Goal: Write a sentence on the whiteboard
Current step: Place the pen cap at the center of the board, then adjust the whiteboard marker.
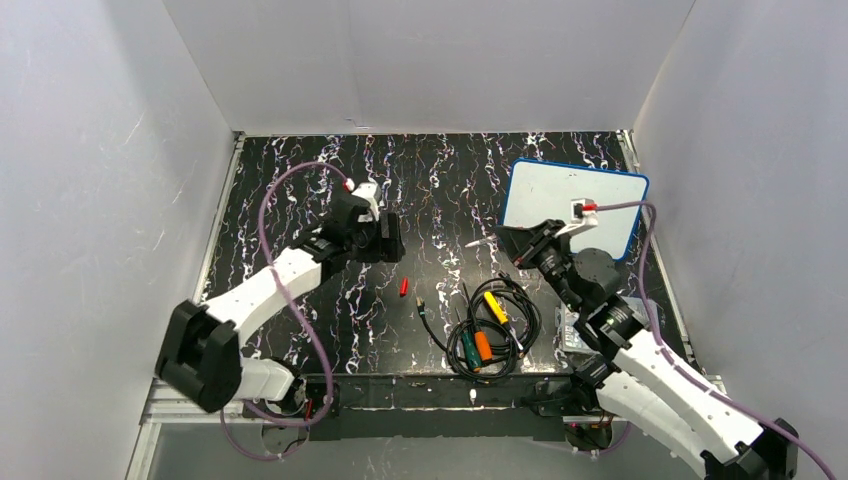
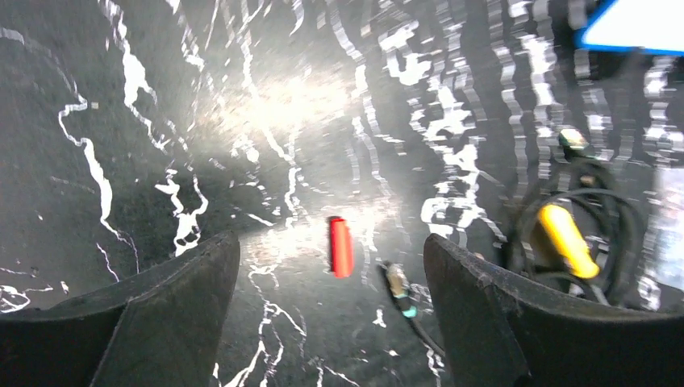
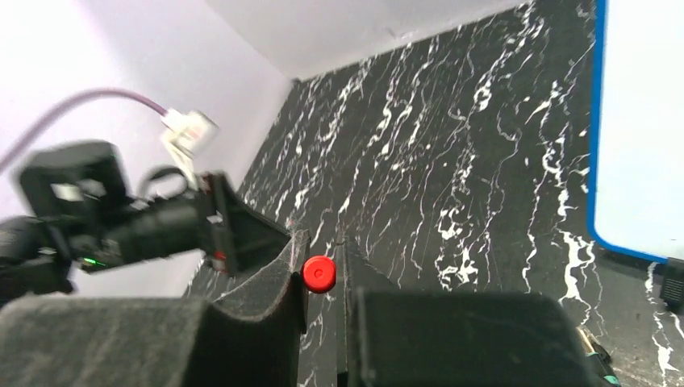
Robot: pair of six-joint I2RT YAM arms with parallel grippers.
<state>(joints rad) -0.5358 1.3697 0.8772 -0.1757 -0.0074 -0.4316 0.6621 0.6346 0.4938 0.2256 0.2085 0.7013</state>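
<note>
Whiteboard (image 1: pixel 550 185) lies flat at the far right of the table (image 1: pixel 300 180), blue-rimmed, its visible face blank. It looks stiff, light and slick, so it may slide under a pressed tip and needs no lifting. Left gripper (image 1: pixel 392 238) hangs wide open and empty at the middle-left. Right gripper (image 1: pixel 515 240), at the board's near-left corner, is clamped on the marker (image 3: pixel 319 274), a thin, rigid, smooth barrel best pinched mid-body. 1 small red cap (image 2: pixel 340 246) lies loose just near-right of the left gripper.
</note>
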